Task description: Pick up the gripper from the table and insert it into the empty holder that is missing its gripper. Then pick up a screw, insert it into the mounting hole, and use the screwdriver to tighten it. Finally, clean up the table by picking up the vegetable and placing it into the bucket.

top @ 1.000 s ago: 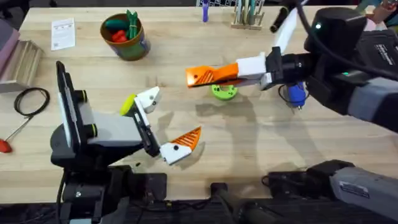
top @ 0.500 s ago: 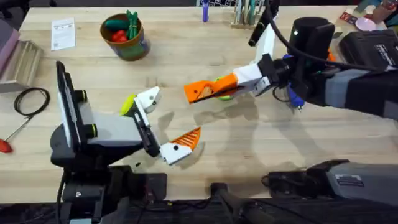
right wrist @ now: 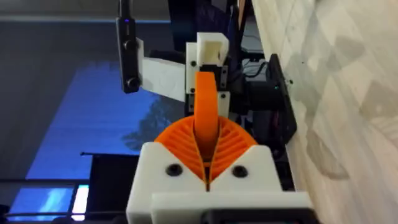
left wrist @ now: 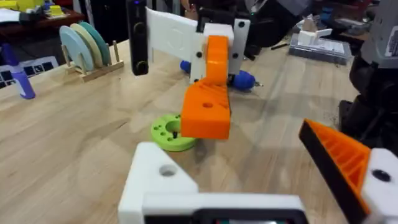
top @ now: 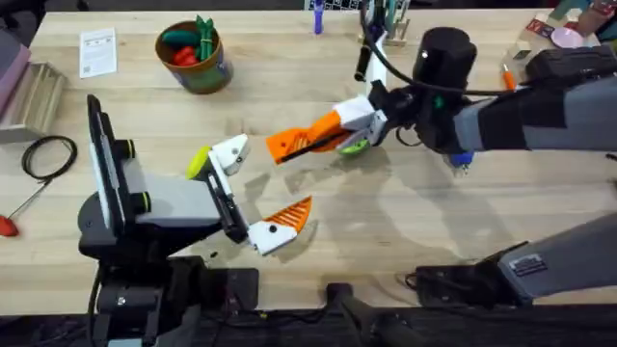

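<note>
My right gripper is shut on the gripper, an orange wedge that sticks out between its ribbed pads. It hovers over the table's middle, pointing at my left gripper. That one stands open: one finger is the bare white holder, the other carries an orange tip. The yellow-green vegetable lies beside the holder. The held gripper hangs a short way in front of the holder. The blue screwdriver lies partly under the right arm. The bucket stands at the back left.
A green disc lies half under the right gripper. A black cable loop and a red-handled tool are at the far left, with a paper card behind them. A wooden rack stands at the back.
The right arm has swung left and tilted down toward the left gripper, carrying the orange piece over the green disc. The left arm has not moved.
</note>
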